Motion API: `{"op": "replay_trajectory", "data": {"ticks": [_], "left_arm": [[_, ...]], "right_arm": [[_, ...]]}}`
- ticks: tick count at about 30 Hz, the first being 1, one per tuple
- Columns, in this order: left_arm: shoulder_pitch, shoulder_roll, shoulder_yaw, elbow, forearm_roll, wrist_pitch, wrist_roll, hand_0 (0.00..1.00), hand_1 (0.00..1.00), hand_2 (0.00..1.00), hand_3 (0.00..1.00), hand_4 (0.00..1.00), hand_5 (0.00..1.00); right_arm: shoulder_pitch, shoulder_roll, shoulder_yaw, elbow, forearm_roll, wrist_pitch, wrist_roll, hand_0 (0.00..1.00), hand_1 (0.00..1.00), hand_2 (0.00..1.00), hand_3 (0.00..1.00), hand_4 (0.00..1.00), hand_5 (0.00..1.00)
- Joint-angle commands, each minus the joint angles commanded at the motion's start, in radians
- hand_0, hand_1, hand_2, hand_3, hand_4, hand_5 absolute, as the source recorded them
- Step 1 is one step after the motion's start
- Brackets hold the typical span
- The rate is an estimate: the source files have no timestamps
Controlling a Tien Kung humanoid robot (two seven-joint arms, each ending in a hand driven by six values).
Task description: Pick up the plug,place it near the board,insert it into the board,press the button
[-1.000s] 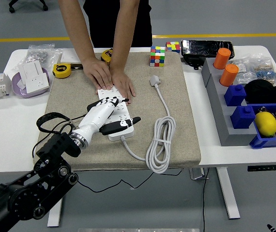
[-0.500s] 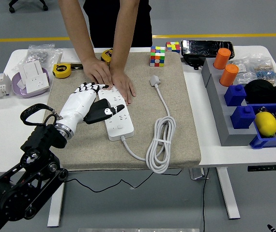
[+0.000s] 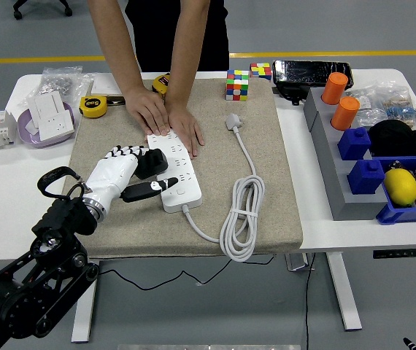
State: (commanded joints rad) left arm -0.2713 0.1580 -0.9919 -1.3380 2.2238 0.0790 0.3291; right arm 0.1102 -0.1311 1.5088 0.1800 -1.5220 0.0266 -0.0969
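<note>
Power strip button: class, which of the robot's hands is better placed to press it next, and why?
Left. The left hand sits beside the power strip, its thumb reaching onto the strip's near end by the black plug. Only a fingertip of the right hand is in view.

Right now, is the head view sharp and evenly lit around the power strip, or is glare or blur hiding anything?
Head view: sharp and evenly lit, soft shadows only; power strip reads clearly, left hand unblurred; mild glare on the black wrapped box at the far edge.
</note>
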Motion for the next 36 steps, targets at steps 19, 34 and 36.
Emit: {"op": "replay_trajectory", "data": {"ticks": [19, 34, 36], "left_arm": [[-0.040, -0.025, 0.055, 0.059, -0.002, -0.002, -0.007, 0.998, 0.998, 0.988, 0.915, 0.998, 0.998], [-0.044, -0.025, 0.059, 0.046, 0.006, 0.001, -0.014, 0.998, 0.998, 0.979, 0.912, 0.998, 0.998], [-0.043, -0.025, 0.060, 0.042, 0.007, 0.003, -0.016, 0.998, 0.998, 0.979, 0.912, 0.998, 0.998]], "right_arm": [[0.002, -0.001, 0.001, 0.000, -0.004, 0.001, -0.001, 0.891, 0.788, 0.760, 0.795, 0.998, 0.998], [0.002, -0.002, 0.000, 0.000, -0.007, 0.001, -0.002, 0.891, 0.789, 0.760, 0.794, 0.998, 0.998], [0.002, -0.002, -0.001, 0.000, -0.006, 0.001, -0.002, 0.891, 0.788, 0.760, 0.794, 0.998, 0.998]]}}
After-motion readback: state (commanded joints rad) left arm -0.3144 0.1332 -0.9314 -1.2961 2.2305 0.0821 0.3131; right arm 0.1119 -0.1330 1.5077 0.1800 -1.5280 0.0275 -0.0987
